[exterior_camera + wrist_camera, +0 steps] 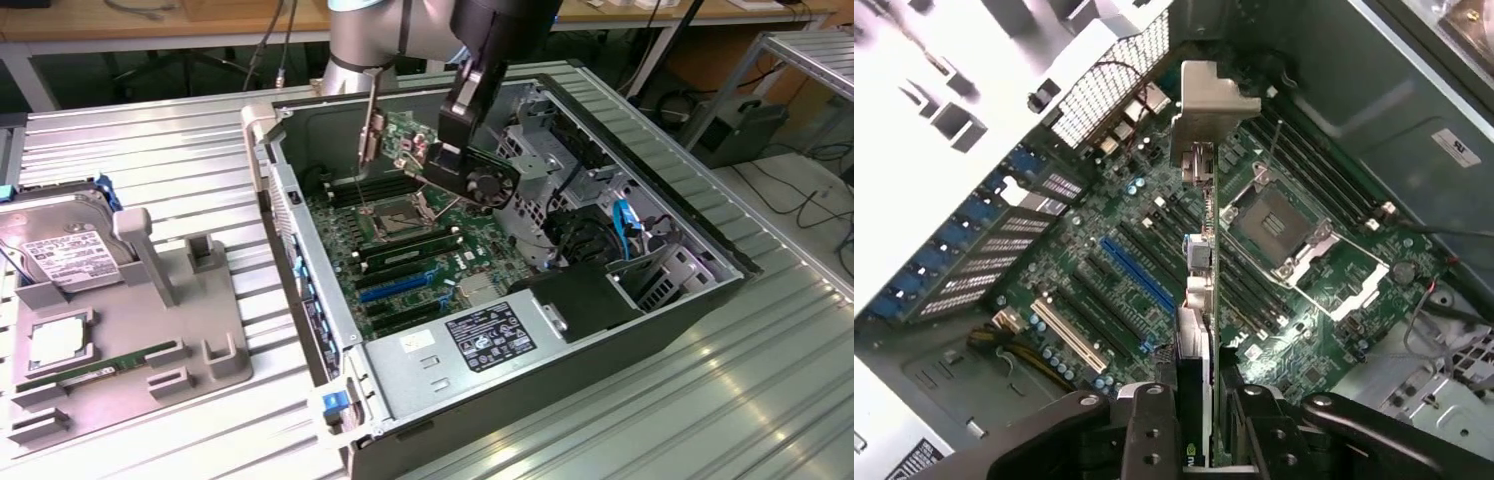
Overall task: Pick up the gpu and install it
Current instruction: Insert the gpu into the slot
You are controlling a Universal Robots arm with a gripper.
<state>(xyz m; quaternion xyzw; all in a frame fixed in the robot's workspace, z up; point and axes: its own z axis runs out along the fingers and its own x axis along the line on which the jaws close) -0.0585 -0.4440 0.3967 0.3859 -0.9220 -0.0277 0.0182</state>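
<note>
Just below gpu (483, 182): motherboard (400, 265), CPU socket (399, 212)

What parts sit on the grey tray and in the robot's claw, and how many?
hard drive: 1
square silver chip: 1
RAM stick: 1
gpu, held by the gripper: 1
Total: 4

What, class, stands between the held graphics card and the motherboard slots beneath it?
Nothing visible. The claw holds the graphics card in the air over the open case, and the slots below it lie bare.
</note>
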